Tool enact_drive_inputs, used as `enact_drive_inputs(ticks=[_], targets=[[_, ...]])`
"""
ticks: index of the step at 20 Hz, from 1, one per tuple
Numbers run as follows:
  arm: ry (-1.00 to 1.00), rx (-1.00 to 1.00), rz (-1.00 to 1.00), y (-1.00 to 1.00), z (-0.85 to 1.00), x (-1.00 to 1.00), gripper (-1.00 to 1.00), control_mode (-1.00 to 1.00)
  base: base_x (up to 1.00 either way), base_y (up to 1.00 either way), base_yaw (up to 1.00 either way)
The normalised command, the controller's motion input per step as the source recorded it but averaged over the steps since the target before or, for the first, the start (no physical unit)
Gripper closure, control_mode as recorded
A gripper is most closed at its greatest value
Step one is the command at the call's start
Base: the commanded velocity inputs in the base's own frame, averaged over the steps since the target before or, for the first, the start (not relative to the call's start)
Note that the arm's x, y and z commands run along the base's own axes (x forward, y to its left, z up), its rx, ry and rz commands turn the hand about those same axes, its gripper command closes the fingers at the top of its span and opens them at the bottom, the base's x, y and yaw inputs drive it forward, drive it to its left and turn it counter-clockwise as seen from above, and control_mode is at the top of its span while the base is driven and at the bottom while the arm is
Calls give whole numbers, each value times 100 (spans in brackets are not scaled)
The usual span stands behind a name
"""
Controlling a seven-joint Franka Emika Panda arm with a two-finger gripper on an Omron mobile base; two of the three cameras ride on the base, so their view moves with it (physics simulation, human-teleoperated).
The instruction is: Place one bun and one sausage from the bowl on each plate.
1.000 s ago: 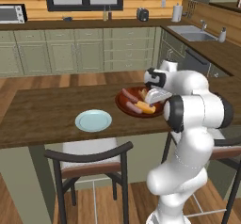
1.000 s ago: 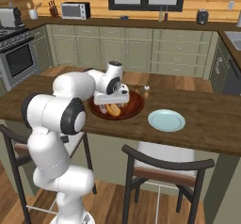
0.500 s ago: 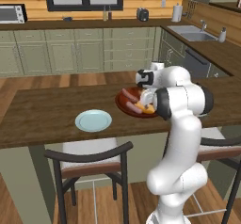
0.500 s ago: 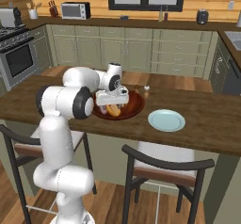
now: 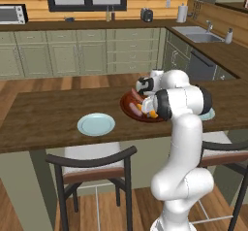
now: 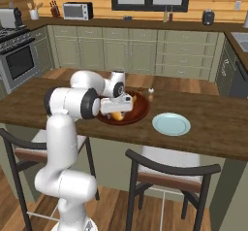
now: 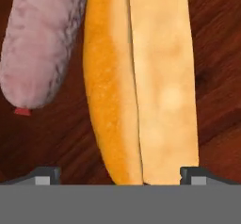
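Gripper (image 7: 120, 173) spread wide, straddling bun (image 7: 141, 86) (sausage (image 7: 40, 44) beside), contact unclear

A wooden counter (image 5: 53, 116) runs across the middle, and the arm (image 5: 181, 128) rises from the lower right and bends over its near edge. The bowl (image 5: 128, 104) sits on the counter toward its right part, mostly covered by the arm's upper joints; a sausage (image 5: 134, 108) and a bit of orange bun (image 5: 141, 112) show inside it. The hand (image 5: 145, 84) hangs over the bowl, its fingers hidden. A plate (image 5: 96, 124) lies well left of the bowl, nearer the front edge. A second plate (image 5: 209, 114) peeks out just right of the arm. Two chairs (image 5: 92, 167) stand below the near edge. A sink (image 5: 201, 33) sits in the far right corner.
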Motion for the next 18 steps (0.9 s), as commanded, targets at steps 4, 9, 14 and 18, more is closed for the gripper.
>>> enact_drive_inputs(ticks=[4,9,14,18], targets=[[-3,-5,0,13,-56,8,-100,-100,0,0,0],[0,-1,0,4,-40,24,100,-100,0,0,0],[-7,0,1,0,-10,26,100,-100,0,0,0],[-20,2,2,0,34,6,100,-100,0,0,0]])
